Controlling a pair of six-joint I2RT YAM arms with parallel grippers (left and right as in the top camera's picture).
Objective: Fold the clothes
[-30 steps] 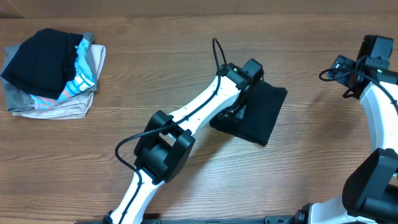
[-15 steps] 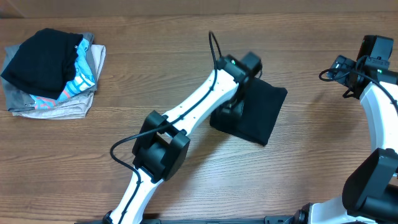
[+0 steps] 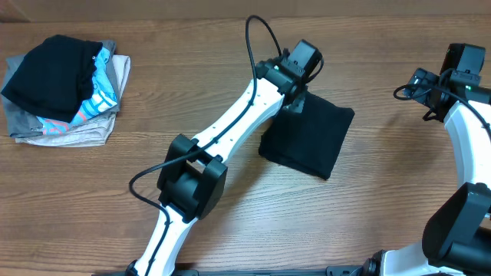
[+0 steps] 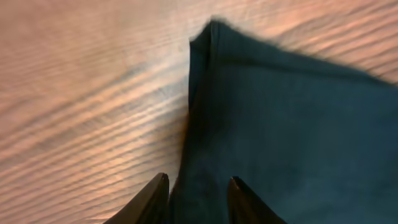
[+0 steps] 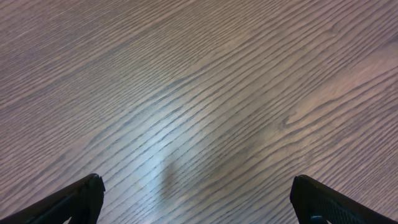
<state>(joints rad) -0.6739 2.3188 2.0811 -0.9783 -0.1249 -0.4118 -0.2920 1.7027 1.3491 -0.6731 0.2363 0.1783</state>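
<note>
The black T-shirt (image 3: 313, 139) lies folded into a compact rectangle on the wooden table, right of centre. It fills the right half of the left wrist view (image 4: 292, 137), with one folded corner pointing away. My left gripper (image 3: 294, 98) hovers over the shirt's far left corner. Its fingers (image 4: 198, 186) are apart over the folded left edge and hold nothing. My right gripper (image 3: 423, 83) is at the far right of the table, wide open (image 5: 199, 193) over bare wood, well away from the shirt.
A stack of folded garments (image 3: 65, 92) sits at the far left: a black one on top of turquoise-patterned and grey ones. The left arm (image 3: 222, 146) stretches diagonally across the table's middle. The right arm's base (image 3: 460, 222) stands at the near edge, right of centre.
My left gripper has risen and drawn back toward the far side, from resting on the shirt's left part to its far left corner. The shirt and the right arm have not moved.
</note>
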